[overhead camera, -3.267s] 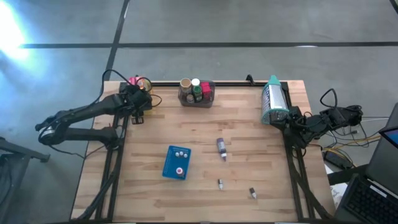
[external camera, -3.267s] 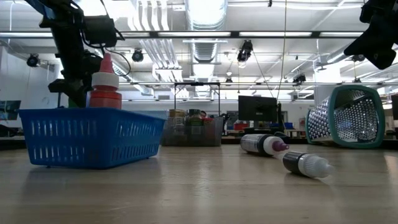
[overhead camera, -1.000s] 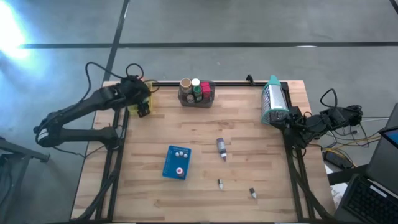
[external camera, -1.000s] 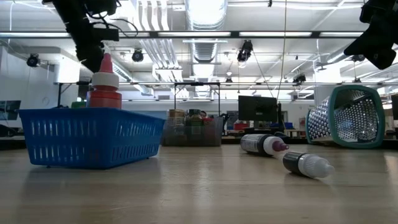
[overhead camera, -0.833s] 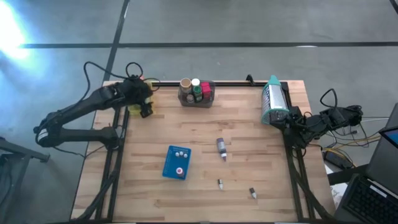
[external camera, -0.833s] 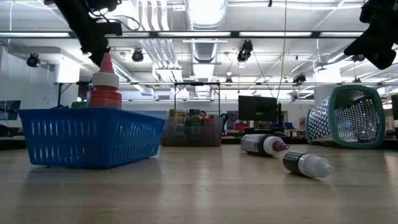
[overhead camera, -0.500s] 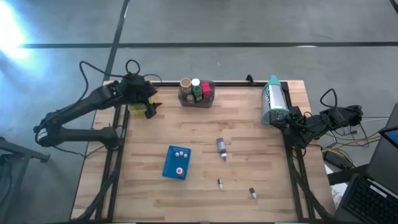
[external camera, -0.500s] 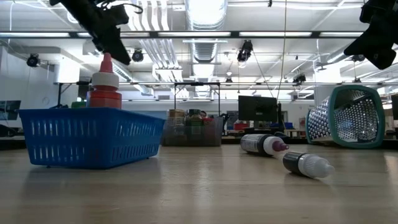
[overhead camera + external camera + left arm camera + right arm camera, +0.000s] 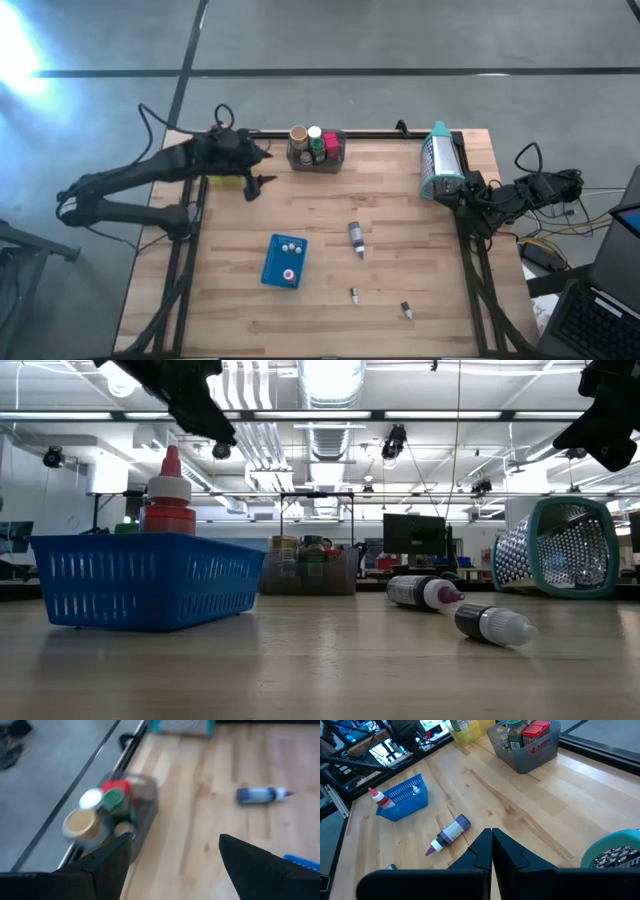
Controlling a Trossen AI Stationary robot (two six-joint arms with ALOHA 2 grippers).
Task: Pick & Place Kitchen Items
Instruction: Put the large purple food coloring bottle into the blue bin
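My left gripper [image 9: 262, 170] hangs open and empty above the table's far left part, between the yellow bin [image 9: 226, 180] and the grey bin [image 9: 316, 149] of small jars and cans; the left wrist view shows its fingers apart, facing that grey bin [image 9: 114, 809]. A purple bottle [image 9: 356, 238] lies on its side mid-table. Two tiny bottles [image 9: 354, 295] [image 9: 406, 310] lie near the front edge. A blue basket [image 9: 284, 260] holds a red bottle [image 9: 170, 495] and white-capped ones. My right gripper [image 9: 491, 845] waits shut at the right edge [image 9: 470, 205].
A teal-rimmed metal box grater lies on its side at the far right, close to my right arm. A black rail [image 9: 380, 133] runs along the far edge behind the grey bin. Bare wood lies between the grey bin and the purple bottle.
My left gripper has risen away from the yellow bin and swung toward the table's right edge, toward the grey bin. It has tipped up from pointing steeply down to a shallower slant. Its fingers have stayed apart, with nothing between them.
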